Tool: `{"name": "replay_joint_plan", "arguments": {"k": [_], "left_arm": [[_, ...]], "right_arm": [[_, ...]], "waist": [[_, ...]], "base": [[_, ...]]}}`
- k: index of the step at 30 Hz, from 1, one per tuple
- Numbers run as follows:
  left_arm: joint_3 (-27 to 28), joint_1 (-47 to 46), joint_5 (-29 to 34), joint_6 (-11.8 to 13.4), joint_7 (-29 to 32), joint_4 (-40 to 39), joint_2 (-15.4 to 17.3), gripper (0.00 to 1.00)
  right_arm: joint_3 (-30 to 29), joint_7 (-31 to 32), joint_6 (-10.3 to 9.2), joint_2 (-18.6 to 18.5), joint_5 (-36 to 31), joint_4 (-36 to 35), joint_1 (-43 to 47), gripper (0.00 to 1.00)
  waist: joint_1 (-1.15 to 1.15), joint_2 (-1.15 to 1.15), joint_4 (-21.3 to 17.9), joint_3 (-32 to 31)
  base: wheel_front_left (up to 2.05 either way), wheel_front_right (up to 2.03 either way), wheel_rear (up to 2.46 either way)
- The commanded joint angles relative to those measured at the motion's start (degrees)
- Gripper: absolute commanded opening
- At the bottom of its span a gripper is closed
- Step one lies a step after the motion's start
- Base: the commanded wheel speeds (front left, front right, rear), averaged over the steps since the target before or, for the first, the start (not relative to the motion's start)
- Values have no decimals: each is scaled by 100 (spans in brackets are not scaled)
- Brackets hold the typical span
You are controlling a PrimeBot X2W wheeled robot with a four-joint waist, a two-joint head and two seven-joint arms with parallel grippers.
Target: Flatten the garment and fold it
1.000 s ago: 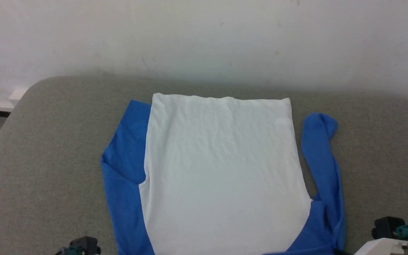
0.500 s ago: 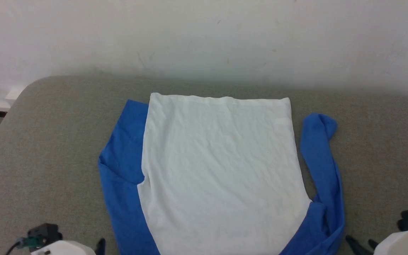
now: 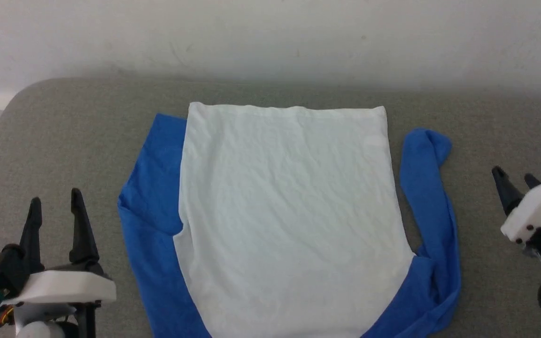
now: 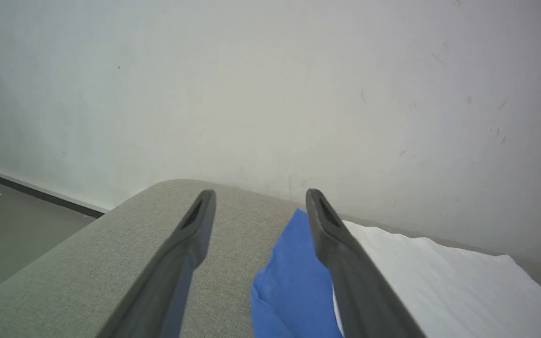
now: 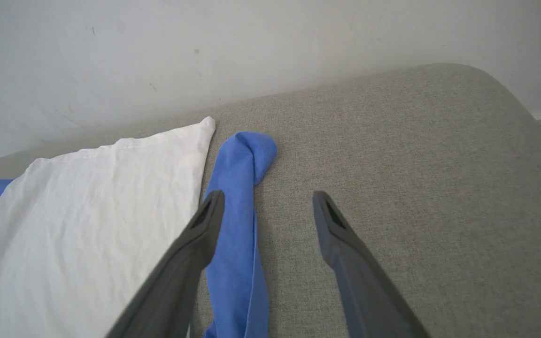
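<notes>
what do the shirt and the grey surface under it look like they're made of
The garment looks like thin, soft knit cloth, probably cotton jersey, matte: fine crinkles cover the white body and the blue sleeves lie limp. The grey surface looks like woven upholstery fabric, matte, with a flecked grain and rounded corners; padding beneath is likely but not shown.
</notes>
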Motion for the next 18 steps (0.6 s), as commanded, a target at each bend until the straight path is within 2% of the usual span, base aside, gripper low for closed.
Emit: {"name": "replay_joint_plan", "arguments": {"k": [1, 5, 11, 18], "left_arm": [[-23, -180, 149, -90, -111, 26, -78, 100], [-40, -482, 589, -333, -194, -76, -311, 100], [130, -757, 1052, -727, -199, -193, -883, 100], [308, -941, 1359, -1153, -200, -22, -1381, 100]], "right_arm": [[66, -32, -5, 14, -167, 213, -314, 100], [251, 71, -5, 14, -768, 994, -1246, 100], [422, 502, -5, -66, -1631, 2096, -2380, 100], [544, 905, -5, -177, -2486, 3046, -2955, 100]], "waist": [[-1, 0, 10, 260], [-1, 0, 85, 620], [-1, 0, 284, 1156], [-1, 0, 489, 1517]], "base": [[0, 0, 0], [0, 0, 0], [0, 0, 0], [0, 0, 0]]}}
